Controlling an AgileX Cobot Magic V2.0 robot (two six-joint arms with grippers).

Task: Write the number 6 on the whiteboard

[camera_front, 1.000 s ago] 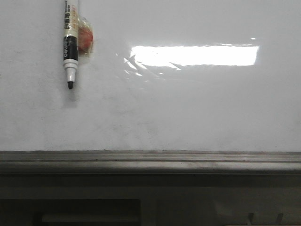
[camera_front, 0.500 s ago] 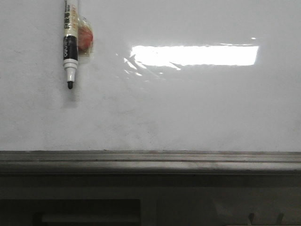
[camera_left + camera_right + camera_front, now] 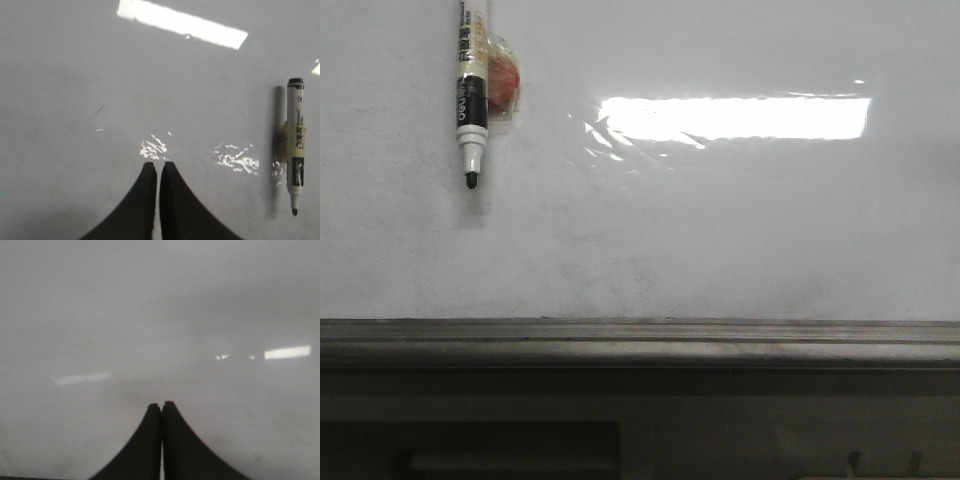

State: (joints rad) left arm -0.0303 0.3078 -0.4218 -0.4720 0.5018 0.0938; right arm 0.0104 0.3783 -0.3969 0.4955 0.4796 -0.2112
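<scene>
The whiteboard fills the front view, glossy white with faint smudges and a bright light reflection. No number 6 shows on it. A white and black marker lies on the board at the far left, uncapped tip pointing toward the ledge, with an orange-red thing beside it. The marker also shows in the left wrist view. My left gripper is shut and empty, above the board and apart from the marker. My right gripper is shut and empty over bare board. Neither gripper shows in the front view.
The grey metal ledge runs along the board's near edge, with dark framework below it. A short faint dark stroke marks the board in the left wrist view.
</scene>
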